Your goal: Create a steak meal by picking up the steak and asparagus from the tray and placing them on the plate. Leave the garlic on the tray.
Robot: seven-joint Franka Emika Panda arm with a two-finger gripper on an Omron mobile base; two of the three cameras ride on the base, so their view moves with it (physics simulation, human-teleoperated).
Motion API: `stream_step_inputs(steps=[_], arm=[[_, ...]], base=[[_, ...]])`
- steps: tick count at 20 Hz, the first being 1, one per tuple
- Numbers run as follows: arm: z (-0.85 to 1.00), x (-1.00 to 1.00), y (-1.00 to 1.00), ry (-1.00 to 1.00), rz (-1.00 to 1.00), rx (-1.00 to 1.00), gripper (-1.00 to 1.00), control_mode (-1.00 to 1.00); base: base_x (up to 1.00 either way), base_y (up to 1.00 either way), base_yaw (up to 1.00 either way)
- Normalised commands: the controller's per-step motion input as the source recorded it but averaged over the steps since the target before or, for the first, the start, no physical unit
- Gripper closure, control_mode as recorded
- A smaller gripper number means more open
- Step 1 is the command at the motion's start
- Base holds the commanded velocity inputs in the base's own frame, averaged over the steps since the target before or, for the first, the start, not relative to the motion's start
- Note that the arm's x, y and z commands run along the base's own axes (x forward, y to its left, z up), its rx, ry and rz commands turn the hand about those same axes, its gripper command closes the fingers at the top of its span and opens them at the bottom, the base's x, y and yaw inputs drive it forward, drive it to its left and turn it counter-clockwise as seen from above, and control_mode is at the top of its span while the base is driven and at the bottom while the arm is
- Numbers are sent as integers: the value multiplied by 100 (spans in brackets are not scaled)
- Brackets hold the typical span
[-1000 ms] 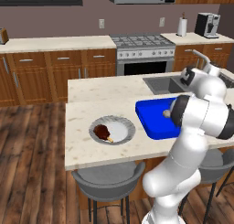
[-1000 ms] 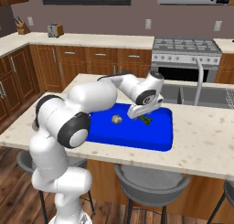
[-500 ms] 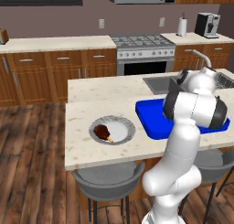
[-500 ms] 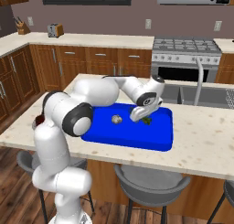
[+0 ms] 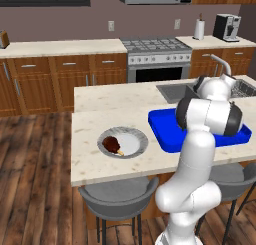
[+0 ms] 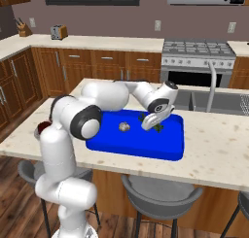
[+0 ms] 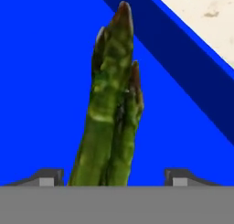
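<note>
The gripper [image 7: 113,177] straddles the asparagus [image 7: 112,109] on the tray [image 7: 41,81], jaws spread, at lower centre; steak [image 5: 112,144] rests on plate [image 5: 134,145].

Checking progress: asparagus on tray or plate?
On the tray: the asparagus lies on its blue floor, between the gripper fingertips.

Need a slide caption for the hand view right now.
Gripper straddling the asparagus lying on the blue tray, fingertips on either side.
</note>
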Motion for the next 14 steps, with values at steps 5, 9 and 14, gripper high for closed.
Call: stream_step_inputs(steps=[5, 9, 14], arm=[[-27, -3, 0, 0, 8, 0, 100, -100], [16, -38, 0, -2, 2, 0, 100, -100], [78, -65, 4, -3, 0, 0, 100, -100]], base=[[0, 0, 0], [0, 0, 0], [0, 0, 0]])
